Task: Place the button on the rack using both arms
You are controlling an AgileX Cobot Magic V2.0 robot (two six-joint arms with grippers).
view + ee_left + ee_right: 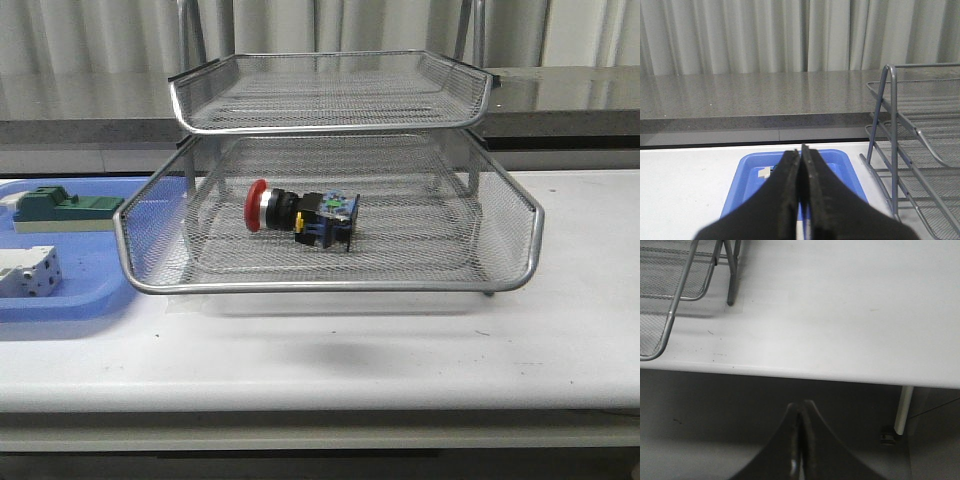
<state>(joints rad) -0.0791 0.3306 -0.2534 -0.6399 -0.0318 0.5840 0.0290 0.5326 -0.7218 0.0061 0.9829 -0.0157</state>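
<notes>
The button (pixel 298 215), with its red cap, black collar and blue-black body, lies on its side in the lower tier of the silver wire rack (pixel 330 285), cap pointing left. The rack also shows in the left wrist view (pixel 920 150) and in the right wrist view (pixel 670 285). My left gripper (pixel 801 150) is shut and empty, above the blue tray and left of the rack. My right gripper (pixel 801 407) is shut and empty, out past the table's front edge, right of the rack. Neither arm shows in the front view.
A flat blue tray (pixel 60 300) sits left of the rack with a green block (pixel 65 208) and a white terminal block (pixel 30 272) in it. The tray also shows in the left wrist view (pixel 747 172). A grey counter (pixel 755 95) and curtains stand behind the table.
</notes>
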